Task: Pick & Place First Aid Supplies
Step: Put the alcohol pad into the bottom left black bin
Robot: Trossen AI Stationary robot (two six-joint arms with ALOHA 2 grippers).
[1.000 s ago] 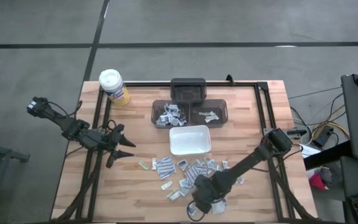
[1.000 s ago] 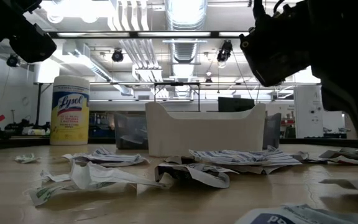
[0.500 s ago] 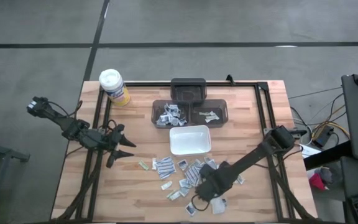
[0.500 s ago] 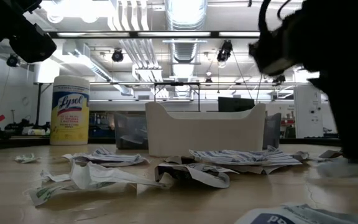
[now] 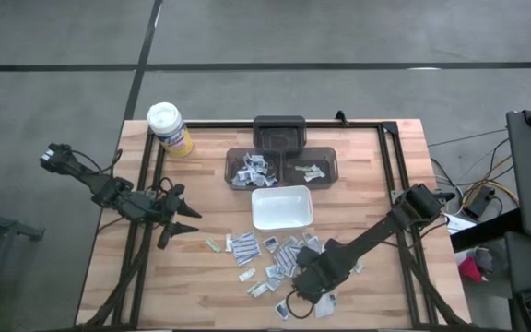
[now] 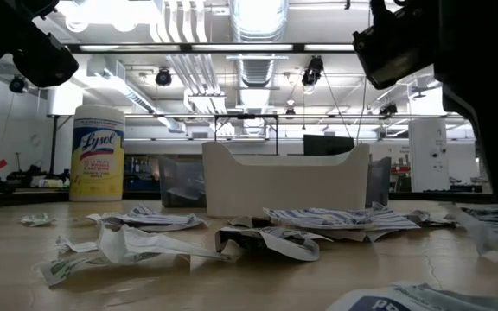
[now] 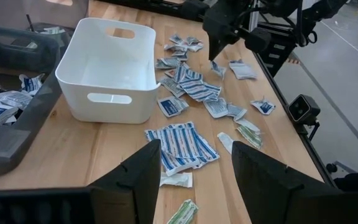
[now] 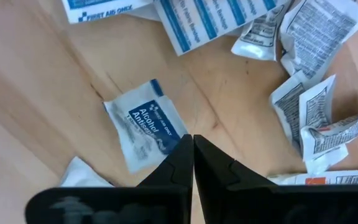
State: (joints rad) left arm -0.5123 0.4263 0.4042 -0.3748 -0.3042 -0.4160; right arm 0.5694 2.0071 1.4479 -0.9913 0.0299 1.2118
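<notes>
The right claw is clenched on an alcohol-wipe packet, poised above the first aid supplies scattered on the worktop near the white tray. Only its wrist view shows the print. The left claw waits released, well left of the tray.
</notes>
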